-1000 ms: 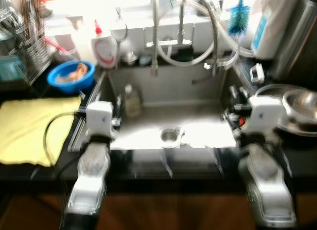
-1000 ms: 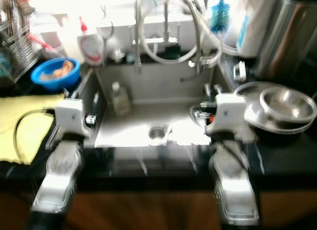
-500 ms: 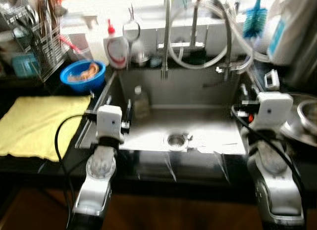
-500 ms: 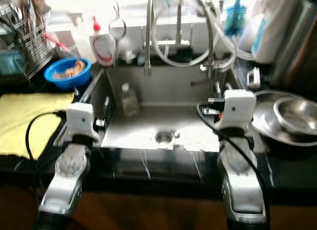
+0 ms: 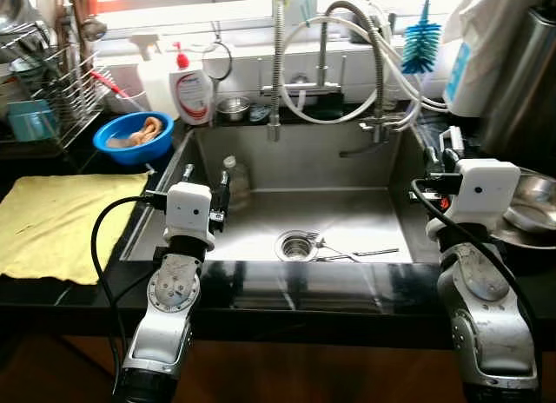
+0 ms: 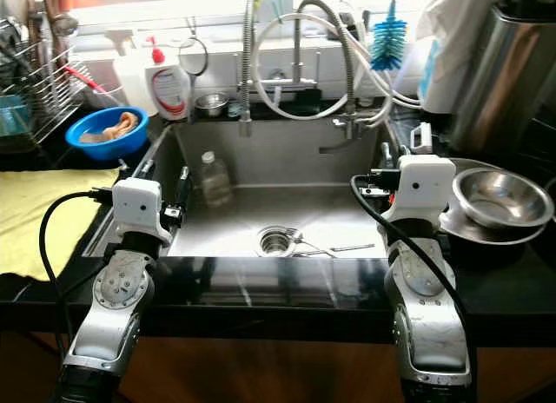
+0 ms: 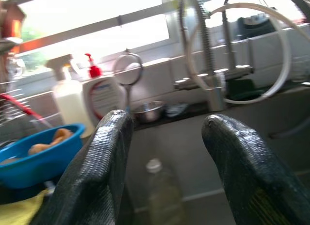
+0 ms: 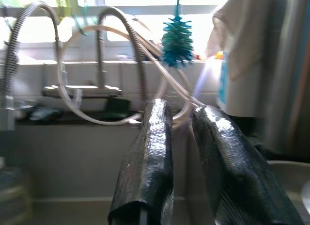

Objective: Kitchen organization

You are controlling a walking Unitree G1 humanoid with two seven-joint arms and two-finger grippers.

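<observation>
A steel sink (image 5: 304, 164) lies in front of me. On its floor, a fork and another utensil (image 5: 356, 253) rest beside the drain (image 5: 295, 245). A clear plastic bottle (image 5: 236, 181) stands in the sink's back left corner. My left gripper (image 5: 206, 179) hovers over the sink's left edge, open, with nothing between its fingers (image 7: 104, 157); the bottle (image 7: 162, 196) is ahead of it. My right gripper (image 8: 181, 118) is held over the sink's right edge. Its fingers (image 8: 150, 152) stand a narrow gap apart and hold nothing.
A yellow cloth (image 5: 61, 225) covers the left counter, with a blue bowl (image 5: 133, 136) and a dish rack (image 5: 43, 90) behind it. A soap bottle (image 5: 193, 90), faucets (image 5: 276, 73) and a blue brush (image 5: 421, 42) line the back. Steel bowls (image 6: 502, 199) sit on the right.
The whole picture has shifted and sharpened as the camera moved. Both arms keep the same raised pose at the sink's sides. The utensils by the drain now show clearly.
</observation>
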